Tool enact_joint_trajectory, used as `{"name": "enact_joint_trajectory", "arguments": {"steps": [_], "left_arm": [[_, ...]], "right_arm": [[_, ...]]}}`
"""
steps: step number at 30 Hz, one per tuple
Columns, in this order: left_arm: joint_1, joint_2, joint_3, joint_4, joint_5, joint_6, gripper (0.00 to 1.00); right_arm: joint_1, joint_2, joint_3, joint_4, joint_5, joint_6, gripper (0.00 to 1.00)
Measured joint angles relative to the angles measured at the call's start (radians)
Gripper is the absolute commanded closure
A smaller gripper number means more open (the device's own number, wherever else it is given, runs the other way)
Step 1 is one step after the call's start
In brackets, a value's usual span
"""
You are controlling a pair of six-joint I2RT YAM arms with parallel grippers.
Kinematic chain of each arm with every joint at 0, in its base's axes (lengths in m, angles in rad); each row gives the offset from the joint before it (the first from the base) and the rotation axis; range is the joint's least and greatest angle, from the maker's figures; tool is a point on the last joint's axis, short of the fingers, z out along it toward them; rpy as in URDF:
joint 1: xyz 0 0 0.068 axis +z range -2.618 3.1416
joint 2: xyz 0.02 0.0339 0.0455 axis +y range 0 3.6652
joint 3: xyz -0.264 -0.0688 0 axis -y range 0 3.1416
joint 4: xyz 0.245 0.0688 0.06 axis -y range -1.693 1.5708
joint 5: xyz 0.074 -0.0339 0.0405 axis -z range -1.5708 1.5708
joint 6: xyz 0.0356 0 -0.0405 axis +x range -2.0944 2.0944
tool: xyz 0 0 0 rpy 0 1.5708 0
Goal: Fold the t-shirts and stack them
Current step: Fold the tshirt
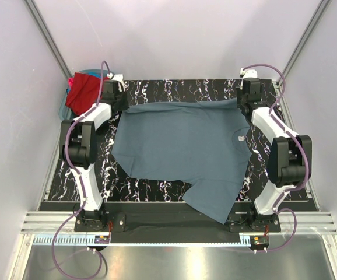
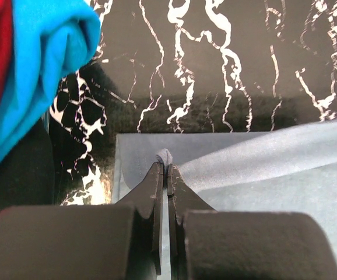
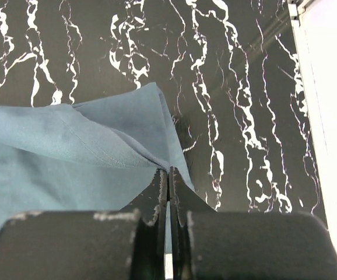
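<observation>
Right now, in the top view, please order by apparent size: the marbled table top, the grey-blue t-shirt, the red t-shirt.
1. marbled table top, largest though partly covered.
2. grey-blue t-shirt, spread out.
3. red t-shirt, smallest; bunched up, so its real size is unsure.

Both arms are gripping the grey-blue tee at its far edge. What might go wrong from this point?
The left gripper and right gripper each pinch only a sliver of the grey-blue tee, so a pull may slip it free. Its near sleeve hangs past the near edge of the table and might drag or snag.
</observation>
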Motion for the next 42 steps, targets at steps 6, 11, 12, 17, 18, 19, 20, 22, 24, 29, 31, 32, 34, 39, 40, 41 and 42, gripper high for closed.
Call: {"name": "enact_joint_trajectory", "arguments": {"steps": [6,11,12,17,18,19,20,22,24,29,31,32,34,39,40,41,42], "left_arm": [[0.002,-0.002,-0.013,0.005,-0.013,0.001,1.00],[0.008,-0.002,-0.014,0.009,-0.014,0.003,1.00],[0.010,-0.002,-0.014,0.010,-0.015,0.004,1.00],[0.013,-0.002,-0.014,0.011,-0.018,0.005,1.00],[0.013,-0.002,-0.014,0.011,-0.018,0.005,1.00],[0.013,-0.002,-0.014,0.011,-0.019,0.005,1.00],[0.013,-0.002,-0.014,0.011,-0.019,0.005,1.00],[0.013,-0.002,-0.015,0.011,-0.019,0.005,1.00],[0.013,-0.002,-0.015,0.010,-0.019,0.005,1.00],[0.013,-0.002,-0.015,0.001,-0.019,0.004,1.00],[0.013,-0.002,-0.015,-0.007,-0.019,0.004,1.00],[0.013,-0.002,-0.015,-0.010,-0.019,0.004,1.00],[0.013,-0.002,-0.017,-0.013,-0.024,0.004,1.00],[0.013,-0.032,-0.056,-0.022,-0.029,0.016,1.00],[0.013,-0.039,-0.063,-0.022,-0.029,0.021,1.00],[0.013,-0.047,-0.071,-0.022,-0.029,0.027,1.00],[0.013,-0.055,-0.079,-0.020,-0.029,0.033,1.00]], "right_arm": [[0.000,-0.065,-0.055,-0.010,-0.003,0.014,1.00],[0.000,-0.116,-0.090,-0.031,-0.003,0.023,1.00],[0.000,-0.129,-0.097,-0.037,-0.003,0.025,1.00],[0.000,-0.190,-0.138,-0.051,-0.005,0.039,1.00],[0.000,-0.200,-0.146,-0.054,-0.007,0.042,1.00],[0.000,-0.210,-0.155,-0.055,-0.012,0.048,1.00],[0.000,-0.218,-0.164,-0.056,-0.014,0.053,1.00],[0.000,-0.239,-0.193,-0.060,-0.018,0.063,1.00],[0.000,-0.259,-0.224,-0.068,-0.020,0.070,1.00],[0.000,-0.302,-0.277,-0.097,-0.022,0.085,1.00],[0.000,-0.311,-0.287,-0.107,-0.022,0.091,1.00],[0.000,-0.316,-0.292,-0.111,-0.022,0.096,1.00],[0.000,-0.325,-0.302,-0.112,-0.022,0.105,1.00],[0.000,-0.352,-0.312,-0.119,-0.022,0.112,1.00],[0.000,-0.358,-0.312,-0.119,-0.022,0.114,1.00],[0.000,-0.364,-0.312,-0.119,-0.022,0.116,1.00],[0.000,-0.369,-0.312,-0.120,-0.022,0.117,1.00]]}}
